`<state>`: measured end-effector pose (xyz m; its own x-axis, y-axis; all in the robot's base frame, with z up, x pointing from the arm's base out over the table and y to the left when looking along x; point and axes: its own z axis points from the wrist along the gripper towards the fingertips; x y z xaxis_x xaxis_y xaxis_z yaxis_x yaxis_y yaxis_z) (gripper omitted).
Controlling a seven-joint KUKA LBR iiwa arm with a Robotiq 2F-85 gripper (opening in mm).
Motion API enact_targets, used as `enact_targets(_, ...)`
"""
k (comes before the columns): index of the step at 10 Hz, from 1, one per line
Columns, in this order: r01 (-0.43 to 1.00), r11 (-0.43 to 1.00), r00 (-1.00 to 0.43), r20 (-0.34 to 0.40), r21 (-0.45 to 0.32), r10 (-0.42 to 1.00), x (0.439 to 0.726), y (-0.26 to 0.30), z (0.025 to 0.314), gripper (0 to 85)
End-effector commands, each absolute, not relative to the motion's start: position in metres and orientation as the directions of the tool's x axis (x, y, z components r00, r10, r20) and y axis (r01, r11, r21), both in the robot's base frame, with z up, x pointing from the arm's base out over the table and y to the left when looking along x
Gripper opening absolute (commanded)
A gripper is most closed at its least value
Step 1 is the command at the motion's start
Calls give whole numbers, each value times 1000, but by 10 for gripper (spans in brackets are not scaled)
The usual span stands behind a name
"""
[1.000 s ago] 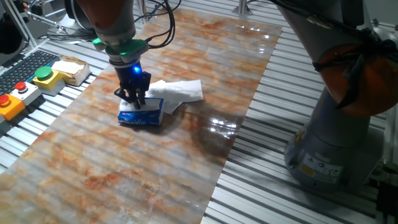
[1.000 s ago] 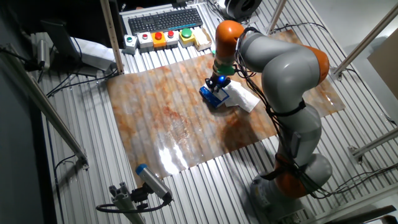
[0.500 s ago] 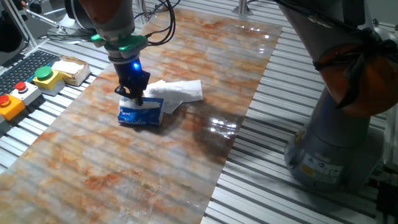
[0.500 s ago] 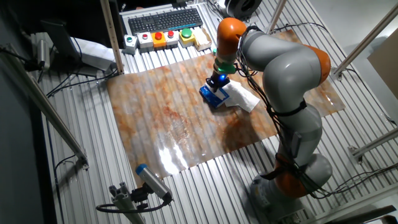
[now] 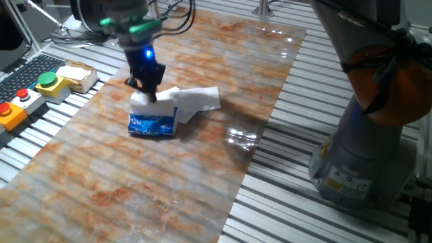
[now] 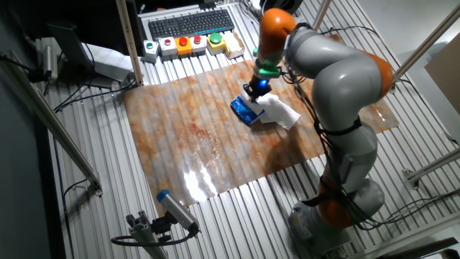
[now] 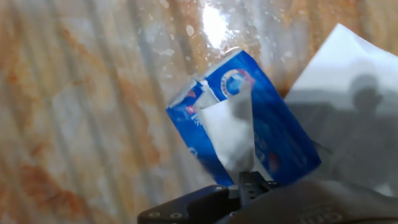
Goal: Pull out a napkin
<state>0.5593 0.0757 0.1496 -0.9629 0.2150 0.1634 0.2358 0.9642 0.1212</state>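
Note:
The small blue tissue pack (image 5: 154,122) lies on the marbled mat (image 5: 101,175), also seen as the pack (image 6: 244,111) and the pack (image 7: 283,134). My gripper (image 5: 150,93) hangs just above the pack's far end and is shut on the napkin (image 5: 142,100), a white sheet stretched up out of the pack's slot. In the hand view the napkin (image 7: 231,132) runs taut from the slot to my gripper (image 7: 249,182). From the other side, my gripper (image 6: 254,91) sits over the pack.
A loose white sheet (image 5: 194,98) lies flat right behind the pack, seen too as the sheet (image 7: 348,74). A button box (image 5: 46,83) and a keyboard (image 6: 188,22) stand beyond the mat's left edge. The robot base (image 5: 361,155) stands at the right.
My gripper has risen from the top of the pack and drawn the napkin up with it. The pack stays flat on the mat.

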Motion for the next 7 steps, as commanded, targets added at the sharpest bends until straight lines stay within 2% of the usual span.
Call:
enact_targets(1, 247, 959, -961, 162, 138, 224, 558, 72, 178, 0)
enact_targets(3, 217, 966, -965, 179, 137, 191, 561, 55, 196, 0)
enact_targets(7, 123, 989, -981, 163, 77, 110, 557, 23, 226, 0)
